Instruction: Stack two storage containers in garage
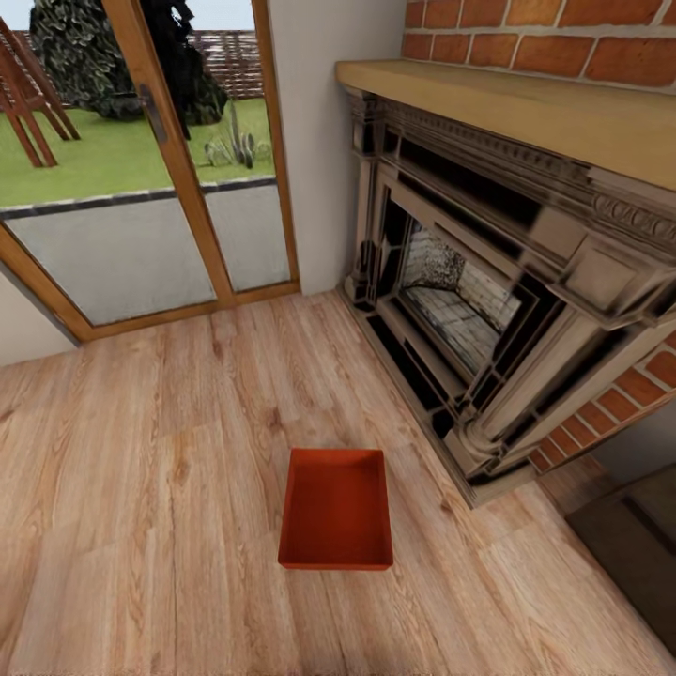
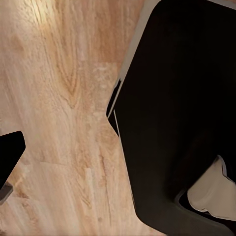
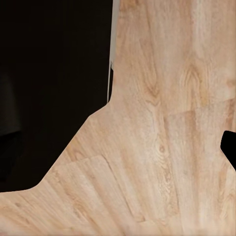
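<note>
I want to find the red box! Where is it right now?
In the head view, the storage container sits on the wood-plank floor, low and near the middle, just left of the fireplace and in front of the glass doors.

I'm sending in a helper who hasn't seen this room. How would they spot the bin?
Find the red-brick fireplace beside the wood-framed glass doors. In front of its hearth, on the light wood-plank floor, sits an open orange-red rectangular bin, the only bright red object there.

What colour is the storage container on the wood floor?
Orange-red all over; the storage container shows best in the head view.
</note>
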Available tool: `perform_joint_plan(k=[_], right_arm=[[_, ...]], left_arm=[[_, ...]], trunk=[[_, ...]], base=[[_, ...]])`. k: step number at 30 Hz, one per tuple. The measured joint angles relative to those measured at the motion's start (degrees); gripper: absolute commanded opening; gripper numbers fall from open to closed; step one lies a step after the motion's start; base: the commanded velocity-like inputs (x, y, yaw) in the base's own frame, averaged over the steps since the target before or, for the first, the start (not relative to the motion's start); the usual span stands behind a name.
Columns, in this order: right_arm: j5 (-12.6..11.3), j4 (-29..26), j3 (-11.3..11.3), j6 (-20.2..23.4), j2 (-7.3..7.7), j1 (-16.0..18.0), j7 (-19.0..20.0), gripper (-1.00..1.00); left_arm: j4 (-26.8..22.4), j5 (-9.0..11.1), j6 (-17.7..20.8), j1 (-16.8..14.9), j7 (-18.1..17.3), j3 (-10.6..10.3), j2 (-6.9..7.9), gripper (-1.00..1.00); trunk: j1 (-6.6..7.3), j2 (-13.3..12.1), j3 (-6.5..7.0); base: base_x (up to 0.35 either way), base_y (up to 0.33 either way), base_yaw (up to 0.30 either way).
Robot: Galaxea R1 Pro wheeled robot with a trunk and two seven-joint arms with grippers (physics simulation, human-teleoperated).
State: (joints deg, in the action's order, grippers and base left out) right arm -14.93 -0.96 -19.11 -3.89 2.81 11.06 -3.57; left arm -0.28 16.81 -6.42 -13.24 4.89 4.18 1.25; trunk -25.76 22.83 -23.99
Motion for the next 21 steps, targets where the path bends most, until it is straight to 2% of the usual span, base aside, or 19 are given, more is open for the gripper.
perform_joint_plan(k=[21], right_arm=[[0.0,0.0,0.0,0.0,0.0,0.0,0.1,1.0]], left_arm=[[0.0,0.0,0.0,0.0,0.0,0.0,0.02,1.0]], trunk=[[0.0,0.0,-1.96]], base=[[0.0,0.0,0.0]])
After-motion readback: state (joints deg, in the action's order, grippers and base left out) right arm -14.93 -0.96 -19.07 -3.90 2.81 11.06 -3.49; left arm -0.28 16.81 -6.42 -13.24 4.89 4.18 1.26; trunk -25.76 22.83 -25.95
